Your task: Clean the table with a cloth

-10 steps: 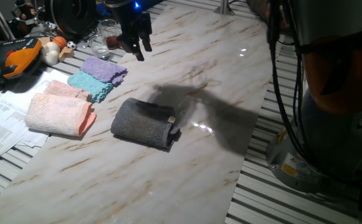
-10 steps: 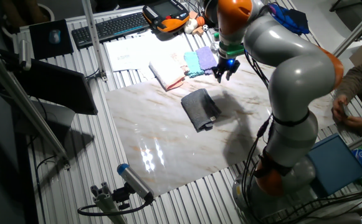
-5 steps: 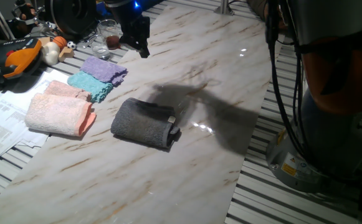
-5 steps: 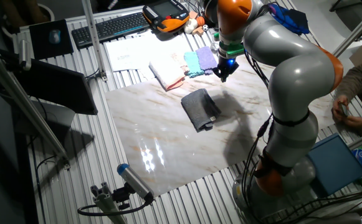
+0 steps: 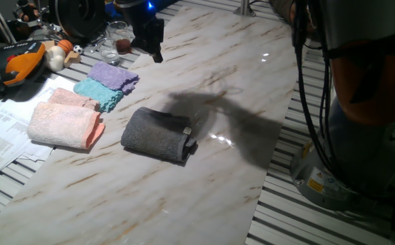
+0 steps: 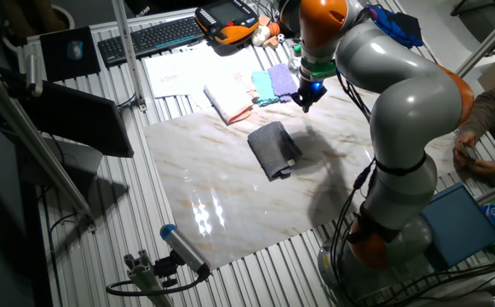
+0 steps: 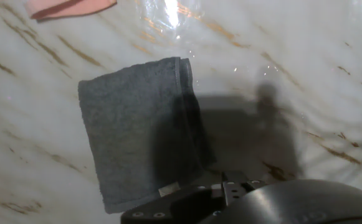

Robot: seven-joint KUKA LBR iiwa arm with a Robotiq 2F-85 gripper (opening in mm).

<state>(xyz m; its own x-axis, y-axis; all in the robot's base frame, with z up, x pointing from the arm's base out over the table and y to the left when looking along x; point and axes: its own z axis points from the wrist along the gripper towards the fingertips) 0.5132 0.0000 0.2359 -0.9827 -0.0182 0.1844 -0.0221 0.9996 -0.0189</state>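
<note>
The dark grey cloth lies folded on the white marble-look table, its small light tag at the right end. My gripper hangs above the far part of the table, well apart from the cloth, and it is shut with nothing in it. From the other side, the gripper hovers up and to the right of the cloth, beside the purple cloth. The hand view looks down on the cloth and the table. Only the hand's dark body shows at the bottom edge, not the fingers.
A pink folded towel, a teal cloth and a purple cloth lie along the table's left side. Behind them are a glass and an orange pendant. A keyboard rests on the metal slats.
One second ago the fingers stood spread apart; now they are together. The hand has stayed in place. The cloth has not moved.
</note>
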